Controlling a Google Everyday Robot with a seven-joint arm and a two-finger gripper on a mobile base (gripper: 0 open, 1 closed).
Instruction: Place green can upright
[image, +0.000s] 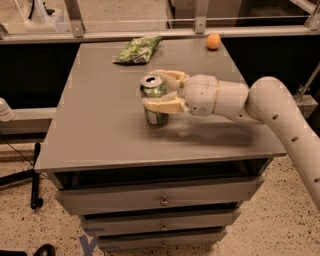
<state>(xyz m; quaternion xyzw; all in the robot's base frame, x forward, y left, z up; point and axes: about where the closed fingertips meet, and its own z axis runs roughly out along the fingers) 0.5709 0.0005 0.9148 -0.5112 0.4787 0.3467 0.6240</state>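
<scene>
The green can (156, 117) stands upright on the grey table (100, 130), a little right of the middle, with its silver pull-tab top facing up. My gripper (161, 90) reaches in from the right at the end of the white arm. Its two cream fingers are opening around the can's upper half, one finger (167, 76) behind it and one in front. The can's base looks level with the tabletop.
A flat green-and-white snack bag (137, 49) lies at the back of the table. A small orange ball (213, 41) sits at the back right corner. Drawers are below the tabletop. A railing runs behind the table.
</scene>
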